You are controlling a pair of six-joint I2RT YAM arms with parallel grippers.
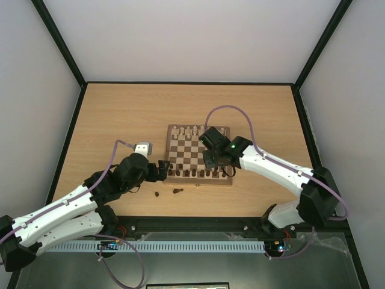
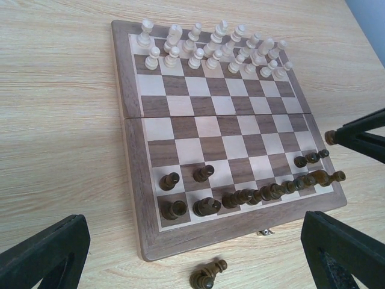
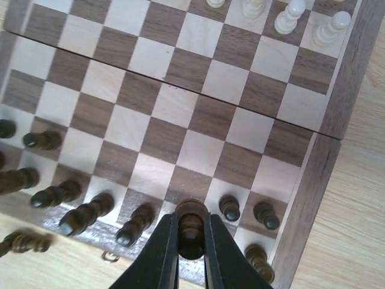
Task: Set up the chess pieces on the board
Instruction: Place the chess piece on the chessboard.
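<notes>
My right hand (image 3: 191, 233) is clamped on one dark piece (image 3: 191, 220). Its two fingers press on both sides of the piece, and no gap shows between them and the wood. The hand points down over the near row of the board (image 3: 328, 162), not far from the near right corner (whether the base of the piece touches the square, I cannot tell). The right arm comes in from its base on the right, bends at the elbow, and lays its wrist over the near right part of the board.

My left hand (image 1: 161, 170) is low beside the near left corner of the board. Its fingers (image 2: 48, 253) are wide apart and nothing is between them. The left arm lies stretched and low along the surface (image 1: 120, 114).

The other dark chess pieces (image 2: 252, 195) stand in the two near rows of the board, most of them in the row at the edge. At least two loose dark pieces (image 1: 177, 191) lie on the surface just in front of the board. The pale pieces (image 2: 210, 45) fill the two far rows.
</notes>
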